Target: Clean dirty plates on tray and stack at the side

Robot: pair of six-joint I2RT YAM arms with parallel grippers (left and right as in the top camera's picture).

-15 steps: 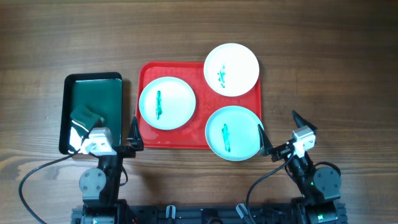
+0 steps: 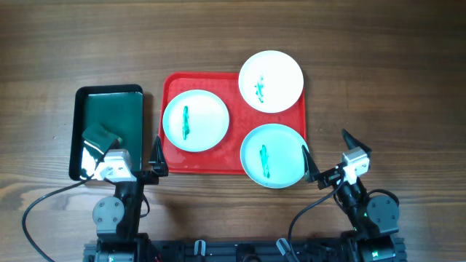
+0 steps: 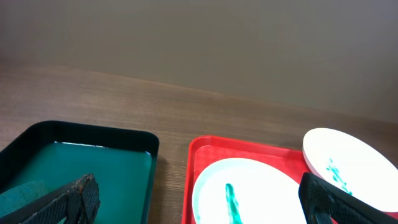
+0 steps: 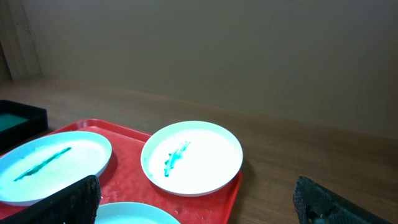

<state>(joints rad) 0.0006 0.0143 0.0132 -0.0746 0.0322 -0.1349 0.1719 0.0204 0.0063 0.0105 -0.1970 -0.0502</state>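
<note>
Three white plates with green smears lie on the red tray (image 2: 235,149): one at the left (image 2: 196,120), one at the back right (image 2: 271,81) overhanging the rim, one at the front right (image 2: 272,155). My left gripper (image 2: 138,156) is open and empty, at the tray's front left corner. My right gripper (image 2: 325,155) is open and empty, beside the tray's front right corner. The left wrist view shows the left plate (image 3: 249,193) between my fingers. The right wrist view shows the back right plate (image 4: 191,157) and the left plate (image 4: 53,165).
A dark green tray (image 2: 111,127) with a black rim stands left of the red tray and holds a green sponge (image 2: 100,136). It also shows in the left wrist view (image 3: 93,165). Wooden table (image 2: 364,73) all around.
</note>
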